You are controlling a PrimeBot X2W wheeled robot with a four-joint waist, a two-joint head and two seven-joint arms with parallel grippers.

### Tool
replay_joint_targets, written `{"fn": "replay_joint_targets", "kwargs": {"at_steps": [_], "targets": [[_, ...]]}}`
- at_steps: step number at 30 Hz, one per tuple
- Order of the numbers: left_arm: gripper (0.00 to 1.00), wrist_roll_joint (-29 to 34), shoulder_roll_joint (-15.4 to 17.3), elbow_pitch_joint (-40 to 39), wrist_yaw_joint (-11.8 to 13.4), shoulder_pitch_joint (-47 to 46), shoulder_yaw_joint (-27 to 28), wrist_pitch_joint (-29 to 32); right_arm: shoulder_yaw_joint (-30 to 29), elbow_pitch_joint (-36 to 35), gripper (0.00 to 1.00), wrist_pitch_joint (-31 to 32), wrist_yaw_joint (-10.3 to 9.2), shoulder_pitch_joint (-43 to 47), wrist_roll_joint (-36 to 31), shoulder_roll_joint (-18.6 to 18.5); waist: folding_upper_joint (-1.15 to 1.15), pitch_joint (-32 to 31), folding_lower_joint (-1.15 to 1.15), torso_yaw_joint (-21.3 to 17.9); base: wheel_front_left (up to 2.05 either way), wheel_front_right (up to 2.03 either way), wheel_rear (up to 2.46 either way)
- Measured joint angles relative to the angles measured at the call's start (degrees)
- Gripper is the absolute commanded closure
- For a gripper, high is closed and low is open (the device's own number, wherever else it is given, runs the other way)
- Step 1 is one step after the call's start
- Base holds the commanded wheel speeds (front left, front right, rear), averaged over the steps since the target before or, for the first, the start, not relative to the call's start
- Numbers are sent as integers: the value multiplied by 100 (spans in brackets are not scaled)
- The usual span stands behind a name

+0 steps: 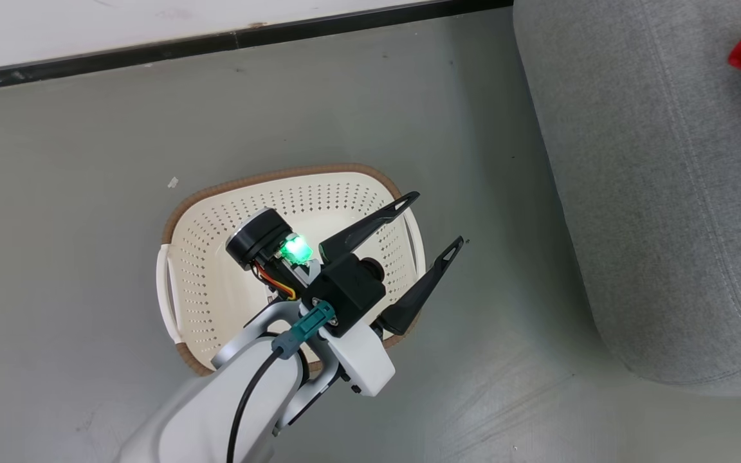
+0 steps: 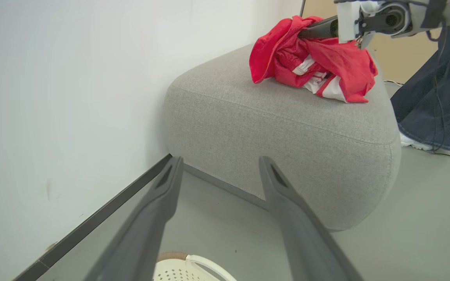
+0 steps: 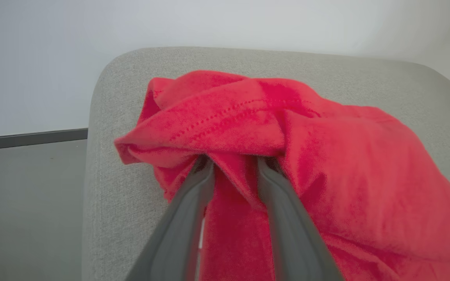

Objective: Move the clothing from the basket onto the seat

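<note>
Right wrist view: crumpled red clothing (image 3: 287, 128), rounded fabric seat (image 3: 104, 187).

The clothing (image 2: 318, 62) is bright red, with white panels and stripes toward its 6 o'clock side in the left wrist view. The seat (image 2: 279, 128) is plain light grey woven fabric. The basket (image 1: 293, 193) is cream-white, patterned with rows of small holes, under a brown rim. The left gripper (image 1: 435, 220) is black, with a green light (image 1: 296, 249) glowing at its 9 o'clock. The floor (image 1: 87, 193) is grey, the wall (image 2: 53, 78) white, the skirting (image 1: 216, 44) black. A person's trousers (image 2: 440, 89) are dark blue denim.
</note>
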Motion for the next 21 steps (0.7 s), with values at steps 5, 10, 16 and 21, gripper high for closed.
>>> {"fn": "replay_joint_targets", "kwargs": {"at_steps": [5,10,16,21], "targets": [[0,-1,19,71,0,0,30,-47,70,32,0,-1,0,26,1,75,0,-69,0,-78,0,0,0],[0,-48,42,141,0,1,73,-55,214,-73,0,-1,0,125,1,118,0,-151,0,-169,0,0,0],[0,-98,118,229,4,7,229,-155,410,-558,0,-2,0,288,-58,233,0,-268,0,-288,0,0,0],[0,-170,183,311,75,40,426,-266,546,-987,0,-3,0,476,-59,321,0,-406,0,-373,0,0,0]]}}
